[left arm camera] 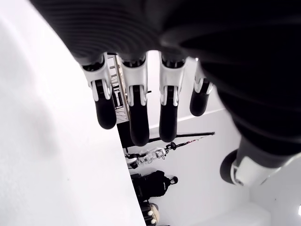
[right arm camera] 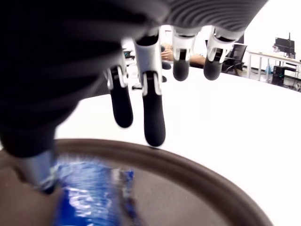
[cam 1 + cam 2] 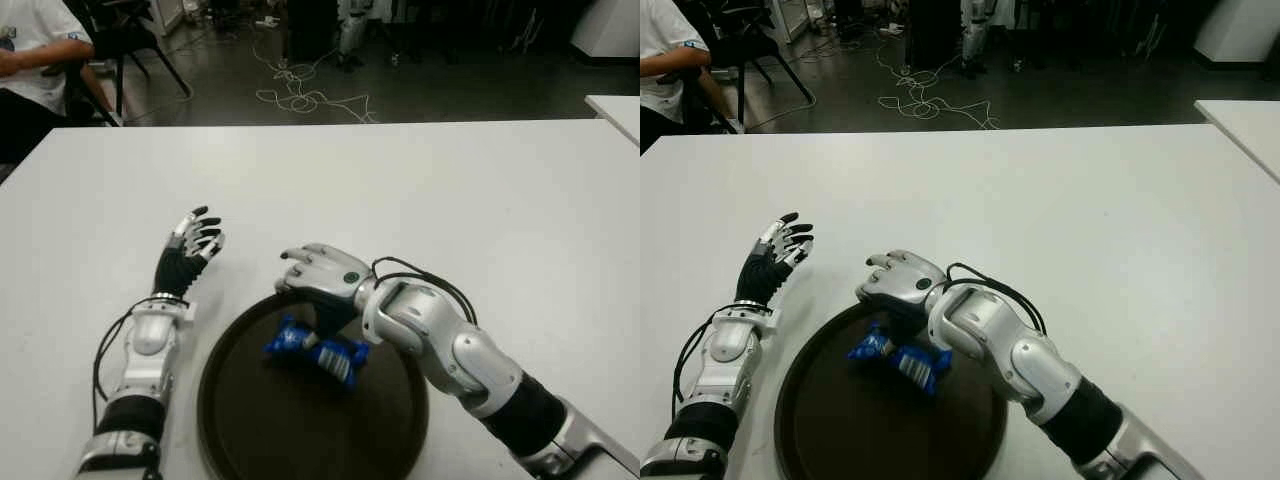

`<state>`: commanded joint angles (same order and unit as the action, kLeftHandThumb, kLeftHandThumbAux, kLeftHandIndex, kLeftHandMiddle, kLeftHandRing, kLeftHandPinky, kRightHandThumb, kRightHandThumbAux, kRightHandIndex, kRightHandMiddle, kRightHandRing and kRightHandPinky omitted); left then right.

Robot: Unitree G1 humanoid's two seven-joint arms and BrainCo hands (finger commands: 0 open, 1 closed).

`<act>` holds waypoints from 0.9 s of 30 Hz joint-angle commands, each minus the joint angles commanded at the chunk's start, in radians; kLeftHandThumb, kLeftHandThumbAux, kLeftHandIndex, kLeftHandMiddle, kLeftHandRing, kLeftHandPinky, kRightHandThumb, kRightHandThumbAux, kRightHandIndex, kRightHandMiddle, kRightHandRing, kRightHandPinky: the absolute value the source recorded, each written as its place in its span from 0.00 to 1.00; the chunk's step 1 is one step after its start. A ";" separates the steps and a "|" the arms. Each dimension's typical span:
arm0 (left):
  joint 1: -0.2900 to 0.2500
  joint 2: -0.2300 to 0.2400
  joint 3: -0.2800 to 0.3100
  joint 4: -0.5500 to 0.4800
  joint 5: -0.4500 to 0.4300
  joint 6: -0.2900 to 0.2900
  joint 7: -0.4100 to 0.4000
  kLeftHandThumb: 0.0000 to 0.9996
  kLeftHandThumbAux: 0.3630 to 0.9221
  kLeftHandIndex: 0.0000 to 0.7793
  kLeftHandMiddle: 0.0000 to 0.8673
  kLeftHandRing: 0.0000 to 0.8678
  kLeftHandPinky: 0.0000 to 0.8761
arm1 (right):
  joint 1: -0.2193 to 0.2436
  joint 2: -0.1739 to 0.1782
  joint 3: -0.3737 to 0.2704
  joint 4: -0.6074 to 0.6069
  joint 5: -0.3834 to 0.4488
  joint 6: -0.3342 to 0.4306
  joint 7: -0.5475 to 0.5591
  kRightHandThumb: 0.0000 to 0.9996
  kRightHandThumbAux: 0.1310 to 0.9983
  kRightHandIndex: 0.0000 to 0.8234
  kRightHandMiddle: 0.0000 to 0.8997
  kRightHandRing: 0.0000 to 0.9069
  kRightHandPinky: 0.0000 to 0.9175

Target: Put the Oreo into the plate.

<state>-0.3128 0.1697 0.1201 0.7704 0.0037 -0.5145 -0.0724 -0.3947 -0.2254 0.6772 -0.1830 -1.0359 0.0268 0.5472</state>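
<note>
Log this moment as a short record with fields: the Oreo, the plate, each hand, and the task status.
Oreo: blue Oreo packet lying inside the plate, toward its far side
Plate: dark round plate on the white table, near the front edge
Right hand: right hand over the plate's far rim, just above the packet, fingers extended and holding nothing
Left hand: left hand beside the plate on its left, fingers spread, empty
Task status: packet appears placed and released

A white table (image 3: 450, 190) carries a dark brown round plate (image 3: 240, 420) near its front edge.
</note>
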 joint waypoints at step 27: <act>-0.008 -0.001 -0.004 0.015 0.014 -0.007 0.020 0.11 0.45 0.17 0.28 0.26 0.24 | -0.008 0.001 -0.013 0.001 -0.017 0.030 0.011 0.00 0.58 0.00 0.02 0.00 0.01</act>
<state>-0.3205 0.1686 0.1156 0.7850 0.0181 -0.5214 -0.0527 -0.4032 -0.2240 0.6644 -0.1820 -1.0529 0.0571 0.5582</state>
